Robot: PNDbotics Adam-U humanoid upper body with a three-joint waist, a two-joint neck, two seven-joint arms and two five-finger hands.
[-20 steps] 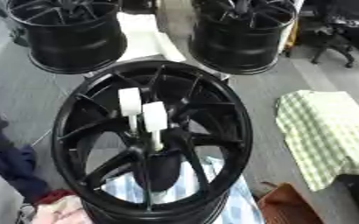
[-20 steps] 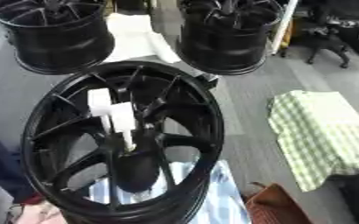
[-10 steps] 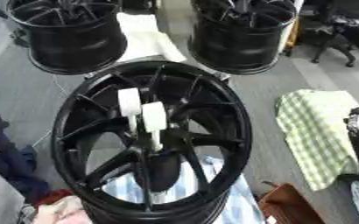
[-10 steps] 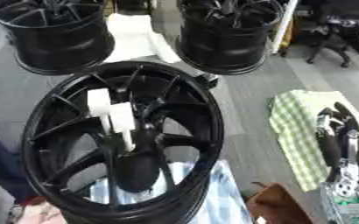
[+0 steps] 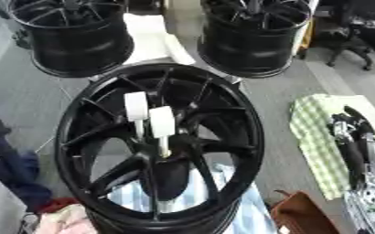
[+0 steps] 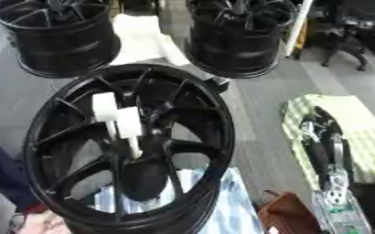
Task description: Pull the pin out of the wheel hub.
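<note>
**Pins sit in the hub, right hand raised well to the side**

Nearest, at the bottom edge, a brown object [image 5: 302,215] shows at lower right and a pale pink cloth [image 5: 59,221] at lower left. A blue and white striped cloth [image 5: 222,196] lies under the near rim of the wheel hub [image 5: 158,141].

The wheel hub is black, with thin spokes, and fills the middle of the scene. Two white pins stand in its centre, side by side and touching or nearly so: the left pin [image 5: 136,107] a little farther back, the right pin [image 5: 162,122] a little nearer, its thin stem running down toward the hub's middle. Neither pin is touched by anything.

The right hand [image 6: 323,141] comes up from the lower right corner, well apart from the wheel hub. Its fingers are stretched out long and straight, pointing away, and they hold nothing. It shows above a green and white checked cloth [image 5: 315,137] that lies on the grey floor to the right of the hub. The left hand shows in neither view.

At the left edge a dark blue garment [image 5: 7,160] is seen beside the hub.

Farthest, two more black wheels lie flat, face up: one at far left [image 5: 71,39] and one at far right [image 5: 254,36].
</note>
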